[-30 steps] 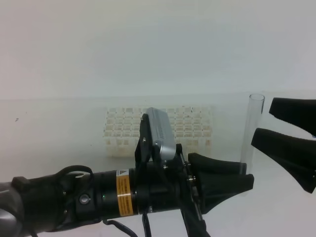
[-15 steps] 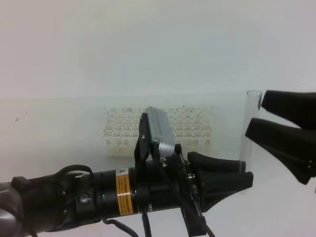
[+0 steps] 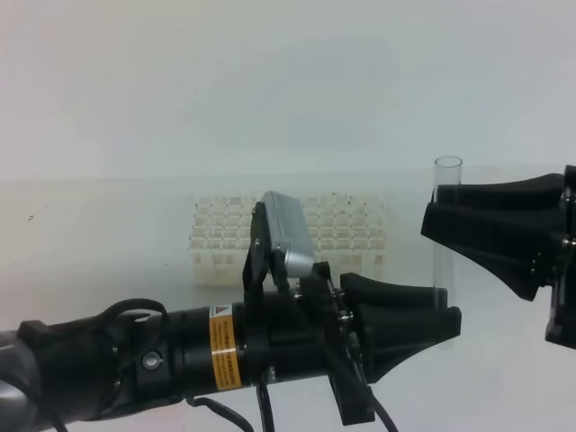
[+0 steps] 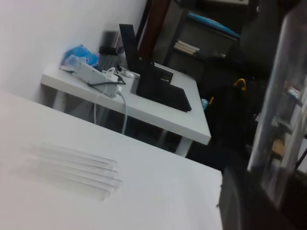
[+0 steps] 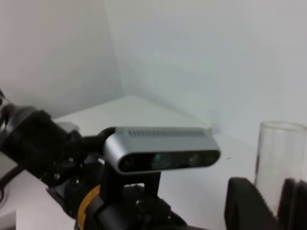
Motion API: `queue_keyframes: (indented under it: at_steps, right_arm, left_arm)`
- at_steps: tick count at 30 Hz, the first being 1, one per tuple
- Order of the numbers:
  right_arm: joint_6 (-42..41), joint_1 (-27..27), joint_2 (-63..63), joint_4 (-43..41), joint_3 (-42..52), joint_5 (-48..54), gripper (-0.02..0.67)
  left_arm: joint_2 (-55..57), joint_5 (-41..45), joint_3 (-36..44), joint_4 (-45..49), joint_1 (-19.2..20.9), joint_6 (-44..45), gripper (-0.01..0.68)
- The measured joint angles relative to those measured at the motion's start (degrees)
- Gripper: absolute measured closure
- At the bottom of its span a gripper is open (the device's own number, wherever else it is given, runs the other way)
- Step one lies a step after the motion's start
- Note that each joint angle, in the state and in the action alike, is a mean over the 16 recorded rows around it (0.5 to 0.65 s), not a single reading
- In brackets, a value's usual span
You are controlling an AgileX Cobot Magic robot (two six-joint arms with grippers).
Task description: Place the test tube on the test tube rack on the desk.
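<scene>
The test tube [image 3: 440, 270] stands upright above the desk [image 3: 90, 243], to the right of the white test tube rack [image 3: 225, 238]. My left gripper [image 3: 447, 310] reaches in from the left and is shut on the tube's lower end. My right gripper [image 3: 432, 216] comes from the right with its fingers together on the tube just below the open rim. The left wrist view shows the tube [image 4: 283, 105] large at the right edge. In the right wrist view the tube [image 5: 278, 158] sits between dark fingers [image 5: 242, 201].
The left arm's wrist camera [image 3: 288, 238] rises in front of the rack's middle. Several spare clear tubes [image 4: 76, 167] lie side by side on the desk. Past the desk edge stands a side table [image 4: 158, 110] with a laptop and a power strip.
My right gripper moved left onto the tube's upper part and its jaws went from wide apart to together on it. The tube shifted slightly left. The left gripper stayed on the tube's lower end.
</scene>
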Motion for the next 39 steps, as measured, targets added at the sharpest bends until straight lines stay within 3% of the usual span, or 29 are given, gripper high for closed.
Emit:
queue_keyframes:
  at_steps: [5,9,14,20,24,27,32,39]
  right_arm:
    - [0.3,0.0,-1.2,-3.7,-2.6,2.8,0.519]
    - [0.2,0.1,-4.3,-6.0,-4.4,8.5,0.52]
    - [0.3,0.1,-11.4,-8.9,-5.9,18.5,0.52]
    - [2.8,0.1,-23.0,-12.9,-5.8,28.9,0.521]
    - [5.3,0.1,-30.2,-15.6,-3.2,32.5,0.521]
    - [6.6,0.1,-33.9,-16.2,0.1,33.3,0.521]
    - [3.6,0.1,-35.6,-11.4,6.3,31.7,0.521]
    - [-9.6,0.1,-26.9,2.9,12.0,23.9,0.521]
  left_arm:
    - [-0.3,0.6,0.0,0.7,0.1,-5.2,0.463]
    - [-2.0,1.3,-0.1,1.7,0.1,-8.3,0.42]
    - [-8.1,6.1,-0.9,6.7,0.2,-10.5,0.468]
    - [-22.3,18.1,-2.1,16.4,0.1,-16.0,0.607]
    - [-34.7,29.8,-2.6,25.4,0.1,-25.4,0.672]
    - [-44.4,39.1,-1.6,30.9,0.1,-34.8,0.673]
    - [-58.9,53.0,3.4,36.7,0.1,-48.1,0.673]
    - [-71.4,66.7,14.4,39.8,0.2,-58.9,0.673]
